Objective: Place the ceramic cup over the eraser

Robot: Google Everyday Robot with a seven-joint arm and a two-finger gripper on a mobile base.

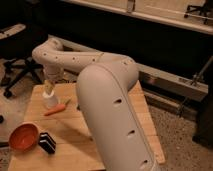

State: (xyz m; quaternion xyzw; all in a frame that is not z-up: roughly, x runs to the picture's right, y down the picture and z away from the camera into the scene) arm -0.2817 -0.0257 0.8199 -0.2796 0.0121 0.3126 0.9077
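Here the end effector hangs over the tabletop's far left part, above the cup; whether it grips the cup I cannot tell. A carrot lies just beside the cup. The eraser stands near the front edge beside the bowl, well apart from the cup.

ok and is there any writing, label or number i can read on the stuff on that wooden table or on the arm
No readable text anywhere in this view.
Small black rectangular eraser: white stripes on its side, too blurred to read as letters.
Plain white ceramic cup, round orange bowl, orange carrot, white robot arm: no markings visible.
Gripper, above the cup at the wooden table's far corner: no label visible.
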